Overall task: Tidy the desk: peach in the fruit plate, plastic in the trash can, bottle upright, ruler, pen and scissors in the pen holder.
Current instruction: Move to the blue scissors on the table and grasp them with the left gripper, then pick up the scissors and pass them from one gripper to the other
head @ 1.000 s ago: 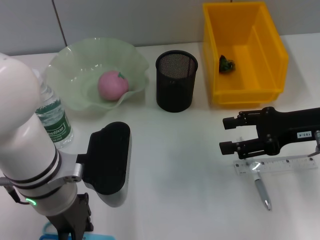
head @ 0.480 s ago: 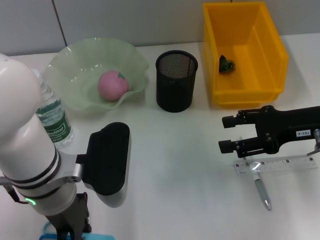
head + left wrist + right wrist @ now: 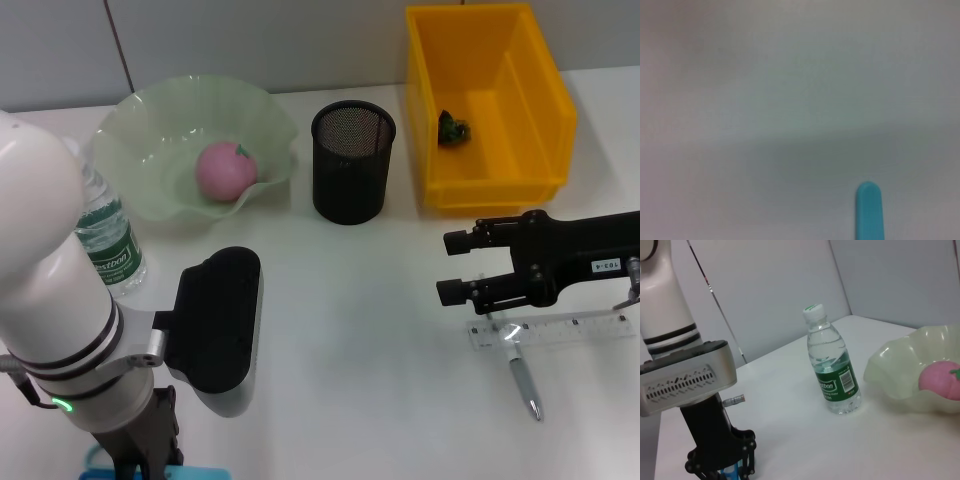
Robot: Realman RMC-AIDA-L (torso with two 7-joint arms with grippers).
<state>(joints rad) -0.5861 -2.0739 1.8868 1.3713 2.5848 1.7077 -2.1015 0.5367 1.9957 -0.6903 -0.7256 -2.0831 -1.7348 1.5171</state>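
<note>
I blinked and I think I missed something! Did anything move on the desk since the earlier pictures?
Nothing visibly changed. The right gripper hangs open just above the ruler and pen, as before. The left gripper stays low at the desk's near edge. The peach stays in the fruit plate, the bottle upright.

Right claw (image 3: 452, 268) hovers with jaws apart; left arm hangs low, near the body.
</note>
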